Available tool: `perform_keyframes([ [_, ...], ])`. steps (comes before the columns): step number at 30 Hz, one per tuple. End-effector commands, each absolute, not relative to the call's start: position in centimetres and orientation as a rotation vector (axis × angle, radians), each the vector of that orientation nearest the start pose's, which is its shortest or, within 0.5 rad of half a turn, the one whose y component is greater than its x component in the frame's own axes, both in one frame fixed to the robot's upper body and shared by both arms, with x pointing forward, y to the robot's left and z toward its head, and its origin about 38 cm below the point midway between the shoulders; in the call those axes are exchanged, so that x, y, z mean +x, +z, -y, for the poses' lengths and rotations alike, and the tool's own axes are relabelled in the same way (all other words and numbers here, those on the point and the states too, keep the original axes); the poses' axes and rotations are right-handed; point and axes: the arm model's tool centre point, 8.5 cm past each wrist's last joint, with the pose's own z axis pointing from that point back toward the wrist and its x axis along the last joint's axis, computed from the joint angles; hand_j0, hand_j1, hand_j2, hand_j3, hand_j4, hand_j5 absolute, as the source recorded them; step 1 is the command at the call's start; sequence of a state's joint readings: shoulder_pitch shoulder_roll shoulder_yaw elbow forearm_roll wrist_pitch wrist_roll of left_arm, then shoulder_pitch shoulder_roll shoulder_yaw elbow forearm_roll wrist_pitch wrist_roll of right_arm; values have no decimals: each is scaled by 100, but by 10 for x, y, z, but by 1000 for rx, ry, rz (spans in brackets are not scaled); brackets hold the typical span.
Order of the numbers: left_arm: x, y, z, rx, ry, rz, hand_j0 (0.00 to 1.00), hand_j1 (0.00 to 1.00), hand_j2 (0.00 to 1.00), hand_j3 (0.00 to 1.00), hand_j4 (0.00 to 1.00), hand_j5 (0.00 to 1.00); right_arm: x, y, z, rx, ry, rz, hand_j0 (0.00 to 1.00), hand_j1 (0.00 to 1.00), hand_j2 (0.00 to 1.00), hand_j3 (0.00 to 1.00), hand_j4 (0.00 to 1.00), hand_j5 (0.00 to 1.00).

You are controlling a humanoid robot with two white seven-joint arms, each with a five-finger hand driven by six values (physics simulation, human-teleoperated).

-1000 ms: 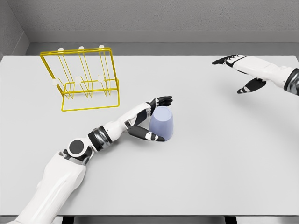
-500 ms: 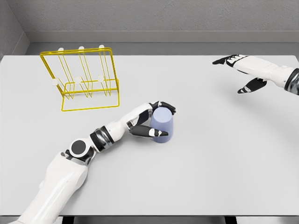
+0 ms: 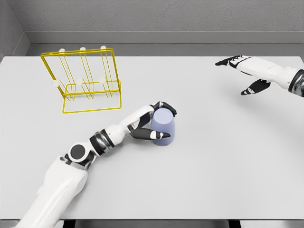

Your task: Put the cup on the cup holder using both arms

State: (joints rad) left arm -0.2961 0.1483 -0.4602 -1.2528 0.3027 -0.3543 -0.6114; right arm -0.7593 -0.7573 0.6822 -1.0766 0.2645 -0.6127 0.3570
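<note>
Holding the cup is the step in hand. The left hand has its fingers curled around the cup, thumb on the near side and the other fingers around the far side. The cup is pale blue and looks upside down, with its wide end on the table. It sits near the rack, in front of it and to the right.

The yellow wire rack has thin pegs with white tips. Next, I think the hand must lift the cup, carry it over to the rack and lower it onto a peg. The cup has to come down straight so the peg goes inside.

The right hand is far off to the right of the rack, up above the table. Its fingers are spread and it holds nothing.

Nothing lies between the cup and the rack. The wire frame itself could bump the cup.
</note>
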Motion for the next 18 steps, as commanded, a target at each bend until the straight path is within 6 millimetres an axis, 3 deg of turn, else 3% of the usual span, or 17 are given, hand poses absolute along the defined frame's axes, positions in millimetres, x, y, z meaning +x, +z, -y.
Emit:
perform_keyframes([
  [1, 392, 98, -120, -748, -863, 1712, 37, 37, 37, 37, 37, 37, 486, 206, 356, -432, 1710, 1489, 100, 100, 100, 100, 100, 100],
  [7, 374, 136, -177, -722, -853, 1805, 36, 36, 36, 36, 36, 36, 486, 206, 356, -432, 1710, 1489, 100, 100, 100, 100, 100, 100],
  [18, 351, 184, -255, -662, -872, 1857, 36, 36, 36, 36, 36, 36, 486, 206, 355, -430, 1710, 1490, 100, 100, 100, 100, 100, 100],
])
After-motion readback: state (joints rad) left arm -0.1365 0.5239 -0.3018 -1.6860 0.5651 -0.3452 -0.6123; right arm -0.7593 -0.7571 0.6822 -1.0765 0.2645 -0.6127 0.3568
